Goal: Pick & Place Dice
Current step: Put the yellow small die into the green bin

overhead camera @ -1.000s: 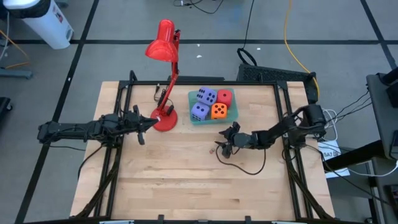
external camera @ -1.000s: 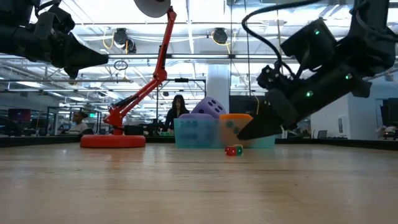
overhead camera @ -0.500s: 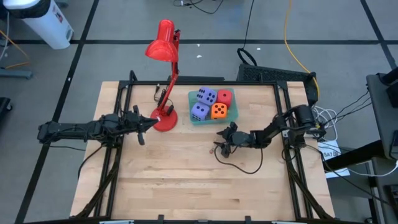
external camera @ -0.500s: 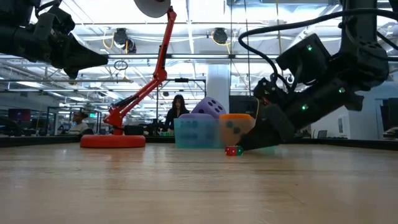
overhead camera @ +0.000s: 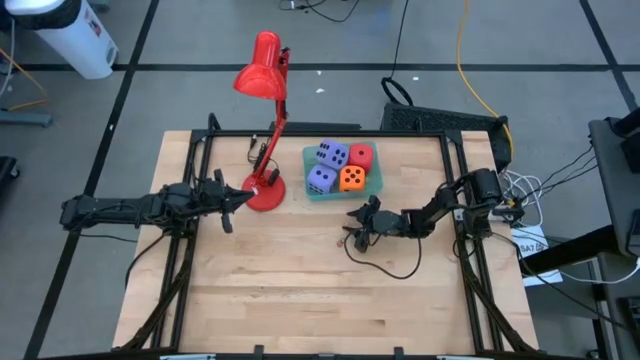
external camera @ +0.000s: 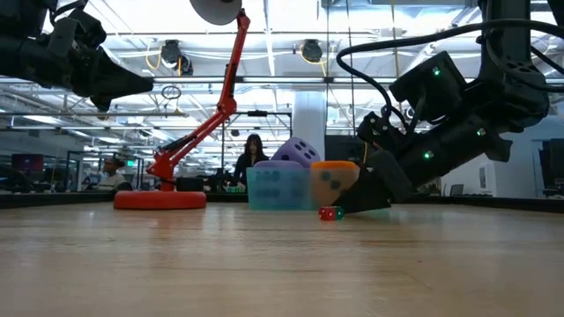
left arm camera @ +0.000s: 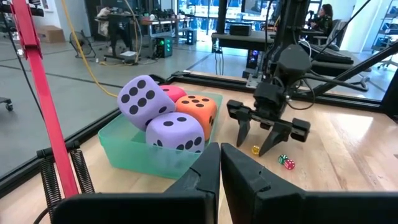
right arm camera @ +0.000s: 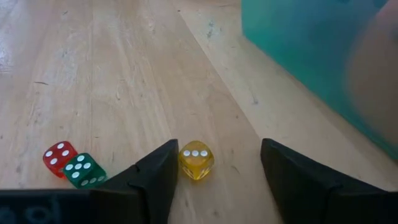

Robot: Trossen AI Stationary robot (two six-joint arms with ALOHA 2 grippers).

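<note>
Straddling a small yellow die [right arm camera: 196, 160] on the tabletop [overhead camera: 300, 280], right pincer [overhead camera: 362, 222] spread; left pincer [overhead camera: 232, 206] clenched beside lamp [overhead camera: 263, 130].

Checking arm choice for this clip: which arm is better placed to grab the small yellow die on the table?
The right. Its gripper is open and low over the wood, with the yellow die between its fingers. The left gripper, shut, hangs by the red lamp's base, across the table.

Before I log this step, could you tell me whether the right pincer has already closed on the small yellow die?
No, the right pincer is open, its fingers either side of the small yellow die, which rests on the table.
</note>
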